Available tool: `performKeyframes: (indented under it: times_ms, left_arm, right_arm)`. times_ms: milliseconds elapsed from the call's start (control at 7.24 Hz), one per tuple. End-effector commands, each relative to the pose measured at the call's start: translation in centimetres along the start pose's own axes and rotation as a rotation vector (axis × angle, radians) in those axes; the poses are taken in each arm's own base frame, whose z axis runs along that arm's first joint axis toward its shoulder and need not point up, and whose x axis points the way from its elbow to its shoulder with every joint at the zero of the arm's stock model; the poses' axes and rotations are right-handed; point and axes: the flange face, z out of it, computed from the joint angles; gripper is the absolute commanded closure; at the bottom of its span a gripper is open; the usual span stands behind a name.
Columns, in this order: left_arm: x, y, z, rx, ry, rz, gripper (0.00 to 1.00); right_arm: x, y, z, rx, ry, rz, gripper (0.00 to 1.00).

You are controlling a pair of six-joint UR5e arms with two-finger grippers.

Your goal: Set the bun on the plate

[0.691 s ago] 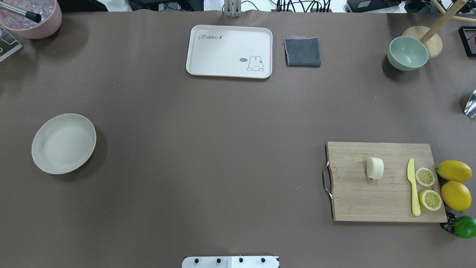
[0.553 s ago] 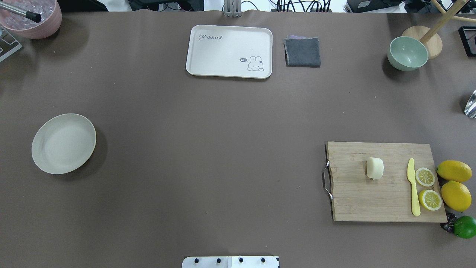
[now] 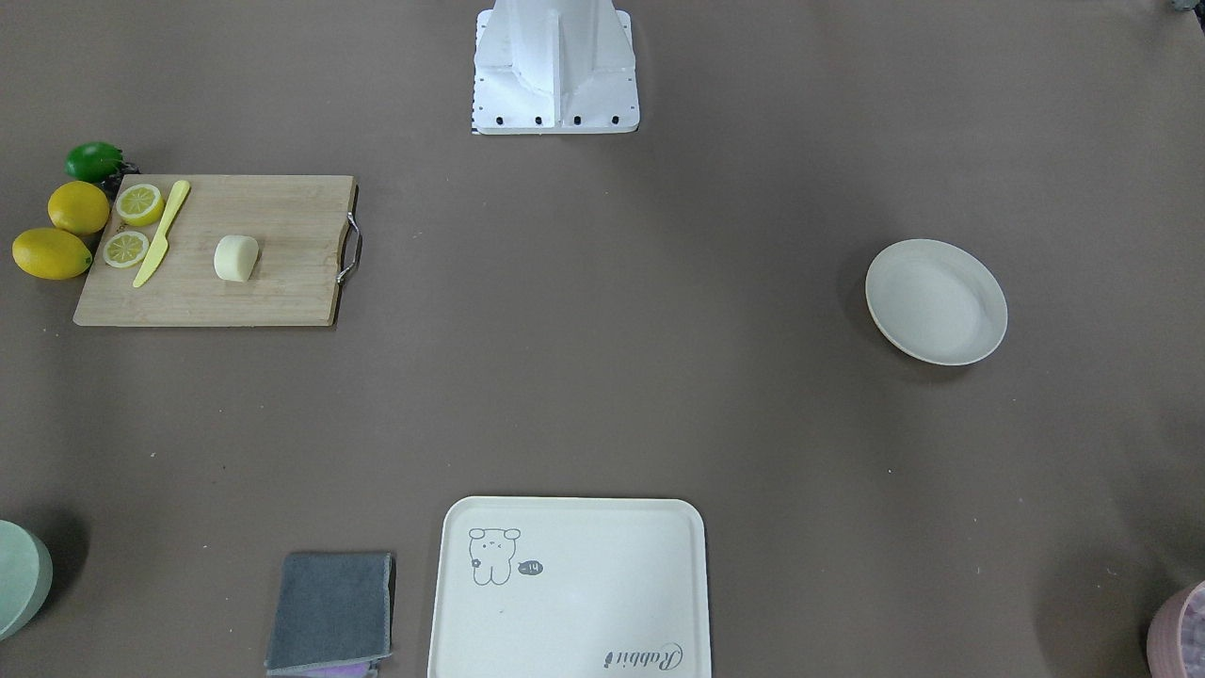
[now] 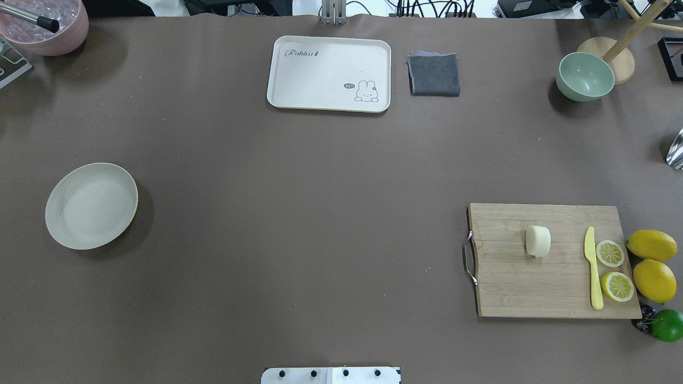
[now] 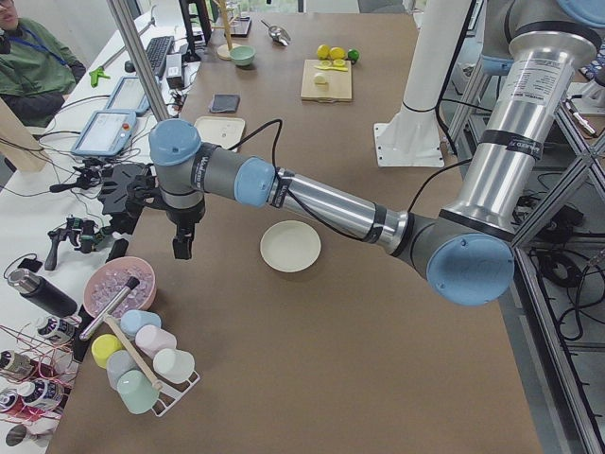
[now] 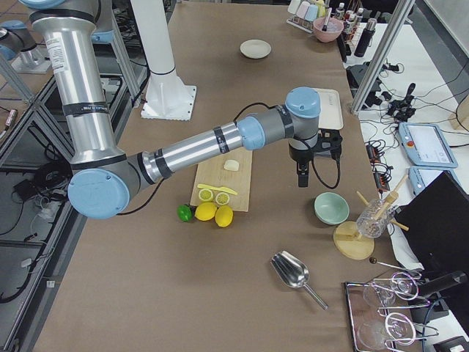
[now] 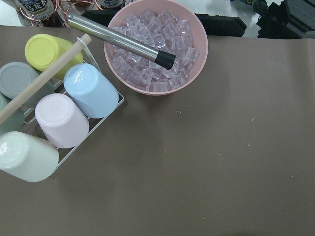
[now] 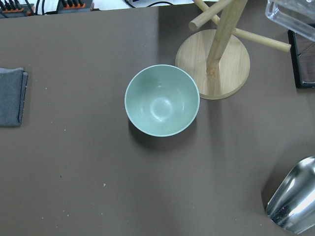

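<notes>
The bun (image 4: 538, 241) is lying on the cutting board (image 4: 512, 288) at the right of the bench (image 4: 320, 213), well apart from the plate (image 4: 90, 205) at the left. Only the 2 side views are showing the arms. The left gripper (image 5: 181, 246) is hanging near a pink bowl of ice (image 7: 157, 44). The right gripper (image 6: 301, 178) is hanging near a green bowl (image 8: 162, 100). I cannot tell how far open either gripper is, but neither is gripping anything.
</notes>
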Motion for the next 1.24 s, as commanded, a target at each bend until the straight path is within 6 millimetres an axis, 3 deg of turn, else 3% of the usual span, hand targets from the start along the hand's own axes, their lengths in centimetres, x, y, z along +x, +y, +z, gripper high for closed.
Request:
performKeyframes:
  times_ms: [0,276,1105]
  left_arm:
    - [0.8,-0.1,-0.6,0.034,0.015,0.041,0.02]
    - [-0.6,0.4,1.1,0.075,0.023,0.127,0.02]
    - [-0.7,0.9,1.3,0.085,0.031,0.078,0.02]
  right_arm:
    - [0.0,-0.3,0.3,-0.002,0.005,-0.001,0.00]
    - [-0.1,-1.2,0.8,-0.007,0.010,0.002,0.00]
    - [0.0,-1.4,1.0,-0.013,0.011,0.006,0.00]
